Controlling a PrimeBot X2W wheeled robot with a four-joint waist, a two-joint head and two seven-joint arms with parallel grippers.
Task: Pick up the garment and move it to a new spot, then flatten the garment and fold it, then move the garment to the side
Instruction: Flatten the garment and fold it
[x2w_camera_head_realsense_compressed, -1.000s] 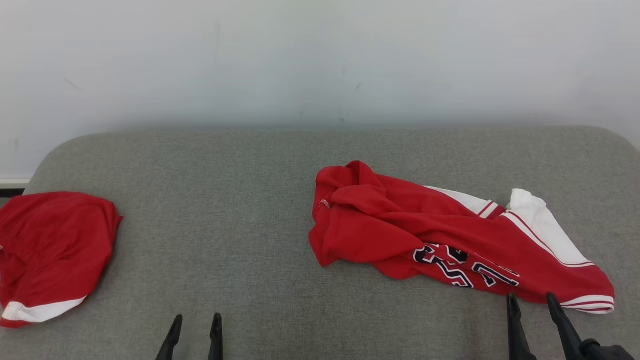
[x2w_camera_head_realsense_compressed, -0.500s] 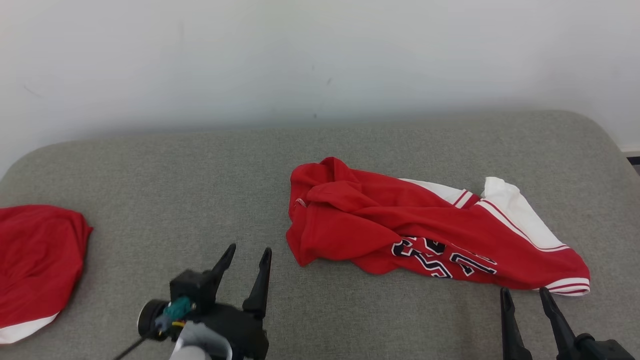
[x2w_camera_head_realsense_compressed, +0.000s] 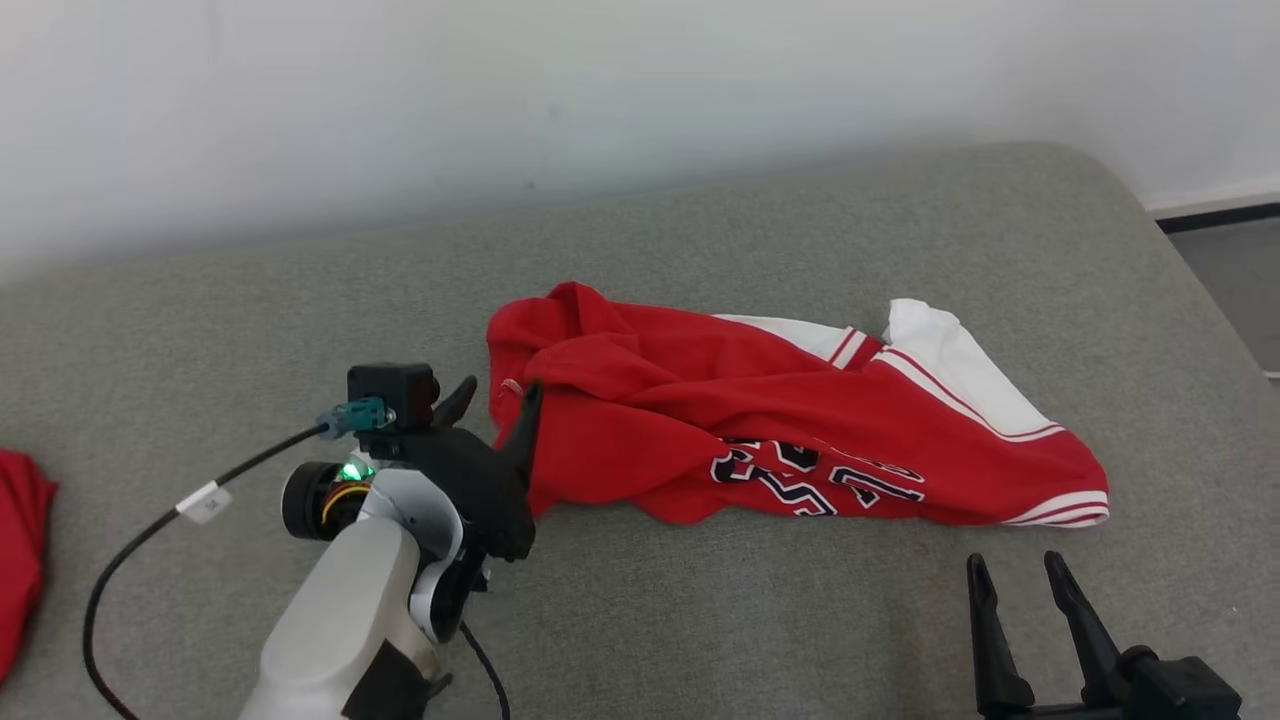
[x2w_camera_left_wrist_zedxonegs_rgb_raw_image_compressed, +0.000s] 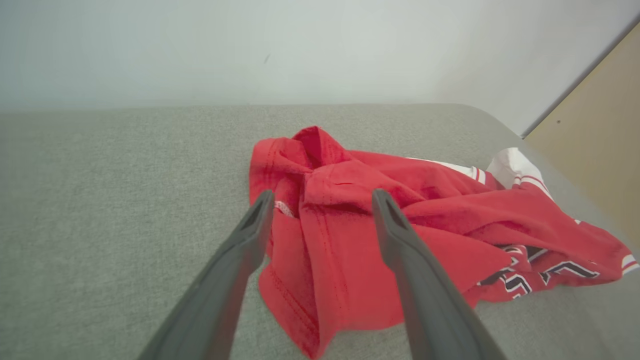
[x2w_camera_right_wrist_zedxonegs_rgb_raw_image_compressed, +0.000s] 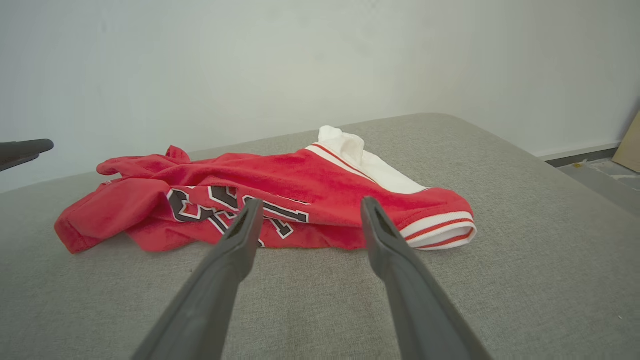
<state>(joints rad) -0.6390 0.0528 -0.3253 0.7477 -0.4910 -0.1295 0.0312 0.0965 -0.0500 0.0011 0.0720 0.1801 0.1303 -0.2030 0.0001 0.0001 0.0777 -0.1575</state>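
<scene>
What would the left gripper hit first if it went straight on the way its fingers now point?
The red garment: the left gripper points at its bunched near end, with a fold lying between the open jaws. How much gap remains is unclear, but nothing else lies in that line.

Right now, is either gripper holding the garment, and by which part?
Nothing held: left gripper open at the crumpled red end of the garment; right gripper open, short of it.

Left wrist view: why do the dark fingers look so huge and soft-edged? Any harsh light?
Left wrist view: the fingers sit closest to a wide-angle lens, so they loom and blur, while the garment looks sharp. Right wrist view: same effect. Head view: soft, even light, faint shadow under the garment, no glare.
</scene>
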